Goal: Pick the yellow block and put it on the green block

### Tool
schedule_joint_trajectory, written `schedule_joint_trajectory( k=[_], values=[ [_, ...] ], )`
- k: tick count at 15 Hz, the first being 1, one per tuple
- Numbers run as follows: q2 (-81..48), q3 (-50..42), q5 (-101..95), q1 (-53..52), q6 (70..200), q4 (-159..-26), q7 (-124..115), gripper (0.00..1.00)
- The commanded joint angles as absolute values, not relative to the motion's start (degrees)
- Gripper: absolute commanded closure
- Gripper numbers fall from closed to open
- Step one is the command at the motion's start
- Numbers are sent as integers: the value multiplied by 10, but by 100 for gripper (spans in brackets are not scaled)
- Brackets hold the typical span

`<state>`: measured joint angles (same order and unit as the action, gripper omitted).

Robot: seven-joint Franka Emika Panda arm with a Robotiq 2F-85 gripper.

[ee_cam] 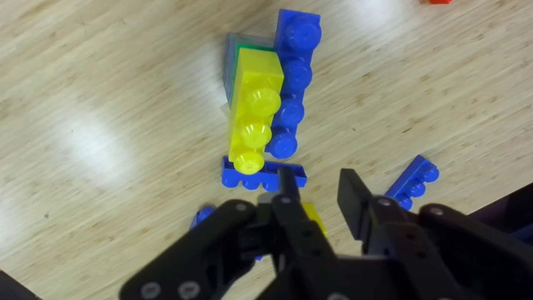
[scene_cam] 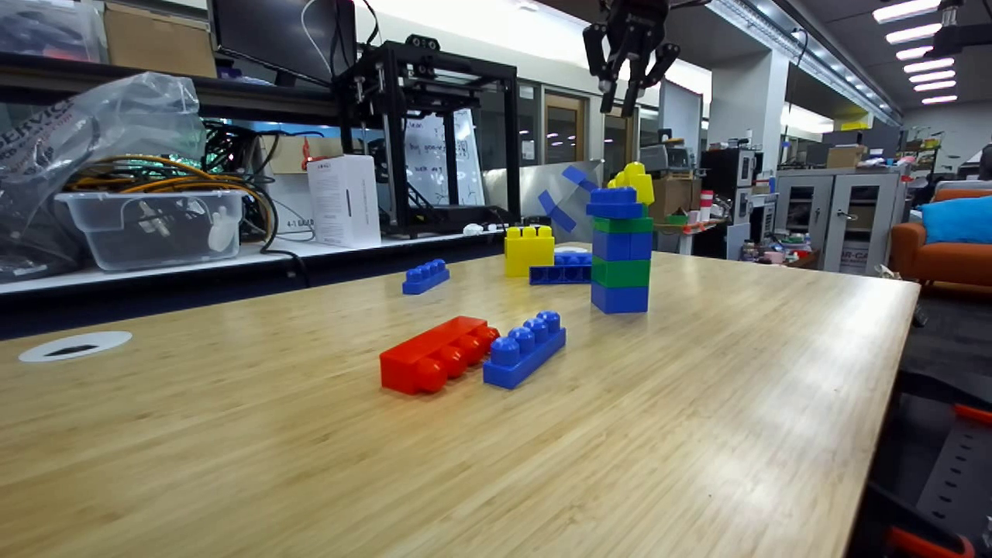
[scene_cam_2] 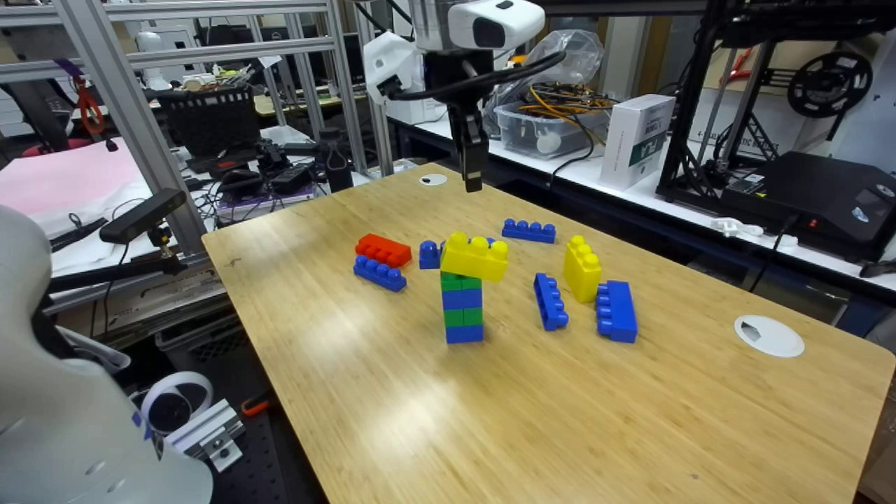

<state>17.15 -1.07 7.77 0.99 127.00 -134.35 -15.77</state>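
Note:
The yellow block (scene_cam_2: 473, 259) lies on top of a stacked tower, on the upper green block (scene_cam_2: 460, 282), and overhangs it on one side. In the wrist view the yellow block (ee_cam: 253, 118) shows its studs, with only a thin edge of the green block (ee_cam: 239, 52) visible. A second green layer (scene_cam_2: 463, 317) sits lower in the tower between blue ones. High above the table and apart from the tower, my gripper (scene_cam: 618, 99) stands partly open. The wrist view shows a gap between the gripper's (ee_cam: 317, 177) fingertips and nothing held there.
Alongside the yellow block, a long blue brick (scene_cam: 614, 203) also lies on the tower. On the table are a red brick (scene_cam_2: 383, 250), a taller yellow brick (scene_cam_2: 582, 269) and several blue bricks (scene_cam_2: 616, 311). A shelf with a white box (scene_cam: 343, 200) borders the table.

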Motion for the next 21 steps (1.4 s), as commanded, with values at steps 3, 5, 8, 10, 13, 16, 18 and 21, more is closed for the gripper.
schedule_joint_trajectory(
  k=[3,5,8,10,13,16,18,21],
  values=[
    [146,-15,91,13,1204,-1309,-142,100],
    [140,-14,90,14,1191,-1302,-142,100],
    [129,-14,86,15,1181,-1297,-146,100],
    [122,-14,83,16,1176,-1297,-148,100],
    [119,-14,79,18,1162,-1300,-149,100],
    [118,-15,76,19,1144,-1299,-151,100],
    [118,-15,75,19,1136,-1299,-150,100],
    [116,-14,71,18,1142,-1303,-144,100]
  ],
)
